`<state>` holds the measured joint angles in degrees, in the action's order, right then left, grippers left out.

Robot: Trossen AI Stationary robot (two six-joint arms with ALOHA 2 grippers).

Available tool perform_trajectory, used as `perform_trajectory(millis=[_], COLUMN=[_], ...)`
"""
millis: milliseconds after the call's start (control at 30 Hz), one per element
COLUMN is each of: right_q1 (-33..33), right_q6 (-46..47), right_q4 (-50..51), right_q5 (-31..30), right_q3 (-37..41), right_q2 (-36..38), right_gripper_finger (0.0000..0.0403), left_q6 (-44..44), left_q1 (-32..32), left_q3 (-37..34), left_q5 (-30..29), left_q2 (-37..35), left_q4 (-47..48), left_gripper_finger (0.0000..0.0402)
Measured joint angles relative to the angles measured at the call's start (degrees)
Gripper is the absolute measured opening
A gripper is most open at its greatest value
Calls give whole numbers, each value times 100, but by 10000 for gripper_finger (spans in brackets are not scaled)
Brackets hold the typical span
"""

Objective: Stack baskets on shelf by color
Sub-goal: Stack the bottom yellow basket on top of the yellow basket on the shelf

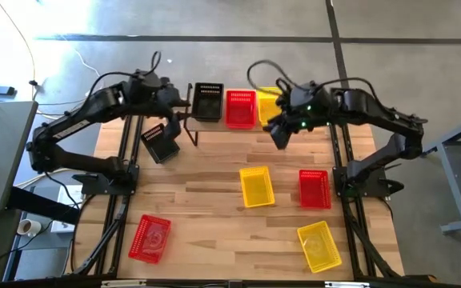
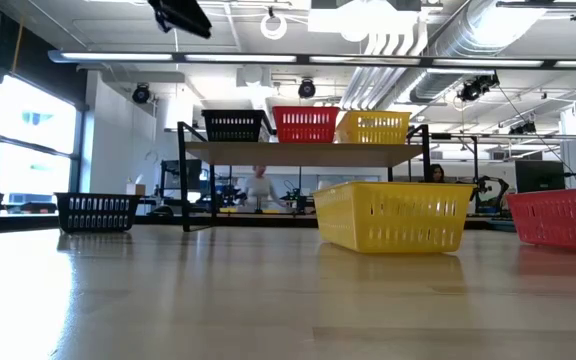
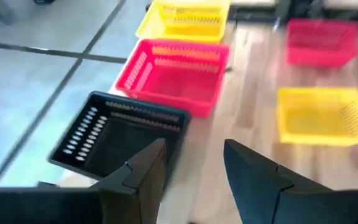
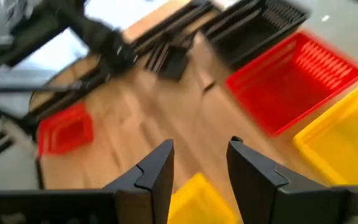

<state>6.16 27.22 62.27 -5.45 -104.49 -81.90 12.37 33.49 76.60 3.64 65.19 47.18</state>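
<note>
Near edge of the worktop (image 1: 206, 200) first: 1 red basket (image 1: 150, 238) sits at the front left and 1 yellow basket (image 1: 319, 245) at the front right. A bit further in, another yellow basket (image 1: 256, 186) and a 2nd red basket (image 1: 314, 189) sit near each other in the middle-right. Further back on the left, a black basket (image 1: 161, 142) lies on the worktop just in front of the shelf (image 2: 303, 153).

On the shelf there are 3 baskets in a row: shelf black basket (image 1: 208, 102), shelf red basket (image 1: 241, 108), shelf yellow basket (image 1: 269, 102). So 1 pile per color has been started, and 5 baskets are waiting on the worktop.

The left gripper (image 3: 194, 171) is above the shelf's black end, fingers apart w/ nothing in them. The right gripper (image 4: 201, 165) is by the shelf's yellow end, fingers also apart and empty.

Step in hand, I think: going for the next basket. Next move likely needs an arm to drop down on a loose basket's rim, pinch it, and lift it over its color pile.

Room: the worktop middle is open. The loose yellow and red baskets are close, so watch for bumps. The 2 front baskets sit near the worktop edge.
</note>
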Motion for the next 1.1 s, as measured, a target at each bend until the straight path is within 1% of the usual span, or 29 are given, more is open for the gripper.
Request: perform_trajectory(millis=[167,233,433,533,700,933,1100], right_q1=[-538,-756,-1298,-1523,-1961,-2714,-3286], right_q6=[90,90,115,261,656,1208,1395], right_q4=[430,610,690,747,1057,1550,1660], right_q5=[113,207,271,366,757,1024,1024], right_q3=[-2,-1,0,0,0,0,0], right_q2=[-285,-445,-900,-1110,-1391,-1667,-1756], right_gripper_finger=[133,133,133,133,133,133,133], left_q6=[-793,-988,-1075,-1075,-1076,-1072,-1072], left_q1=[-186,-310,-705,-902,-1165,-1332,-1337], left_q3=[0,0,0,0,0,0,0], left_q5=[767,905,919,913,905,685,632], left_q2=[-228,-274,-280,-278,-278,-278,-278], left_q4=[303,535,1429,1688,1724,1724,1724], left_gripper_finger=[154,154,154,154,154,154,154])
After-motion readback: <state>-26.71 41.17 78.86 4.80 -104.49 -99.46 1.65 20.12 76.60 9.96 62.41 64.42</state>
